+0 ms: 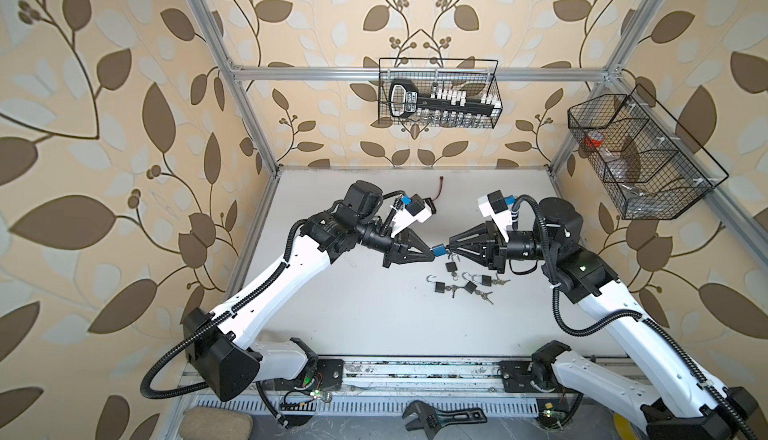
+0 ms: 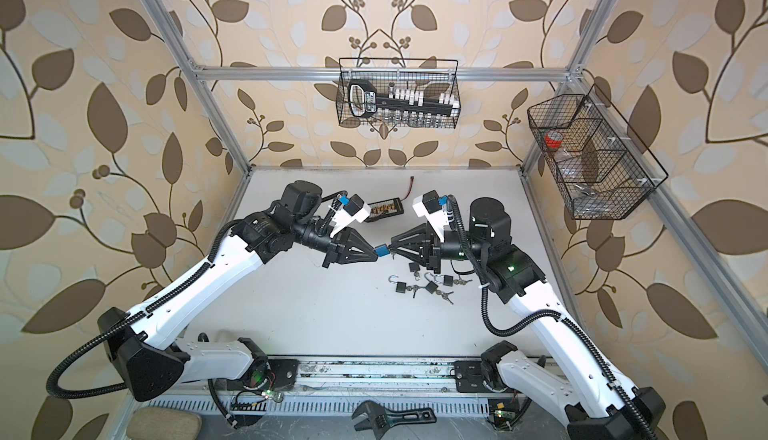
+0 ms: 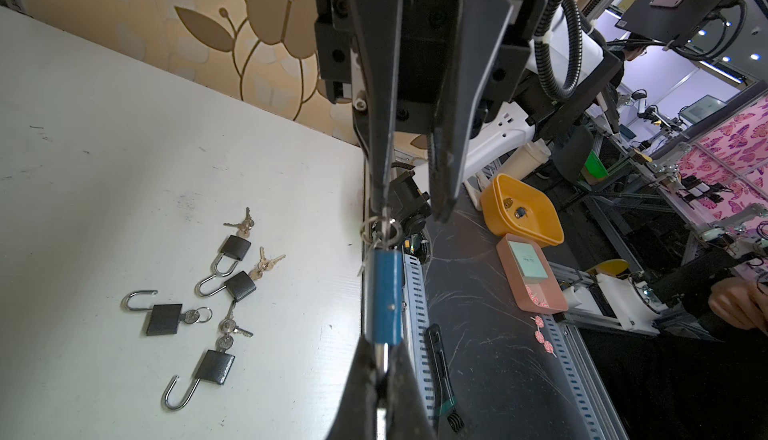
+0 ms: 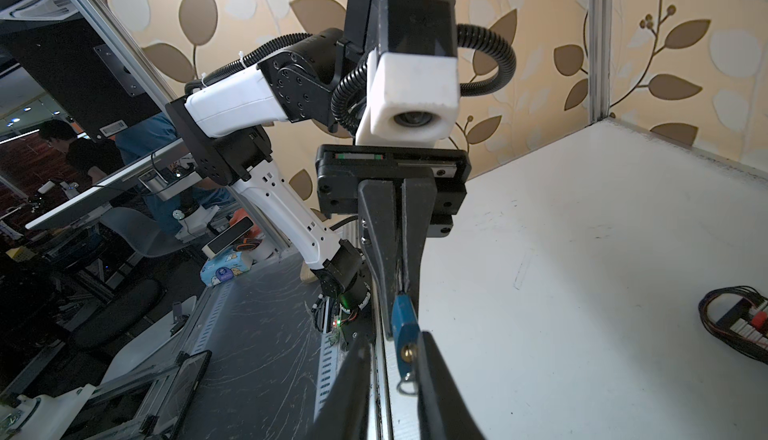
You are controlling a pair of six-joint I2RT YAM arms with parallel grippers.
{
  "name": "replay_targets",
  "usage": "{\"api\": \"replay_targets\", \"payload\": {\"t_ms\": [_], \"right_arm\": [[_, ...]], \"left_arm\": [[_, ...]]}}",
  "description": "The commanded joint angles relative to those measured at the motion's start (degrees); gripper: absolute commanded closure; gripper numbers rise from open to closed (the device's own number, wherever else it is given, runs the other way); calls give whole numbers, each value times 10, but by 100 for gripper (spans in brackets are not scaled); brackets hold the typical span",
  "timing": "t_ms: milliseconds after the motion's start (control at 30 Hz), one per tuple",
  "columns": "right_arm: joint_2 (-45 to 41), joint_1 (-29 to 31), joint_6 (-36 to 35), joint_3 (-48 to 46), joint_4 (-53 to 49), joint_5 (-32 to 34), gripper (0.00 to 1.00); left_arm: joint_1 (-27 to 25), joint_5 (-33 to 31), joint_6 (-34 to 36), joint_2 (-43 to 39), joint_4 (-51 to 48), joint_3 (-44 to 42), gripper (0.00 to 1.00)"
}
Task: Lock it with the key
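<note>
A small blue padlock point(image 1: 439, 250) point(image 2: 381, 250) hangs in the air over the middle of the white table point(image 1: 353, 317), between my two grippers. My left gripper point(image 1: 433, 253) point(image 3: 382, 353) is shut on its silver shackle; the blue body point(image 3: 384, 296) sticks out past the fingertips. A key on a ring point(image 3: 380, 228) point(image 4: 406, 382) sits in the brass keyhole at the lock's far end point(image 4: 402, 321). My right gripper point(image 1: 448, 247) point(image 4: 394, 338) faces the left one, open, its fingers straddling the key end. One finger lies against the key; the other stands apart.
Several black padlocks point(image 1: 457, 280) point(image 3: 164, 317) with open shackles and keys lie on the table below the right gripper. A black connector board point(image 2: 382, 208) lies further back. Wire baskets point(image 1: 436, 93) point(image 1: 640, 155) hang on the back and right walls. A wrench point(image 1: 440, 417) lies at the front.
</note>
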Motion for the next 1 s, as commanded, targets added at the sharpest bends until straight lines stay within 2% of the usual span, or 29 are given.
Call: {"api": "replay_targets", "payload": {"t_ms": [0,133,300,733,967], "right_arm": [[-4,-2,-7,-11,6,-6,74],[-3,-2,-6,-19,7,-7,69],[-1,-2,-3,-21,15,-10,70],[-12,-1,13,-38,34,-13,100],[-51,-4,4,-35,32,14,100]], "left_arm": [[-6,14,14,-10,-1,27,100],[-7,15,13,-9,0,27,100],[-7,17,14,-10,1,28,100],[-7,23,5,-16,11,24,100],[-5,23,3,-29,18,19,100]]}}
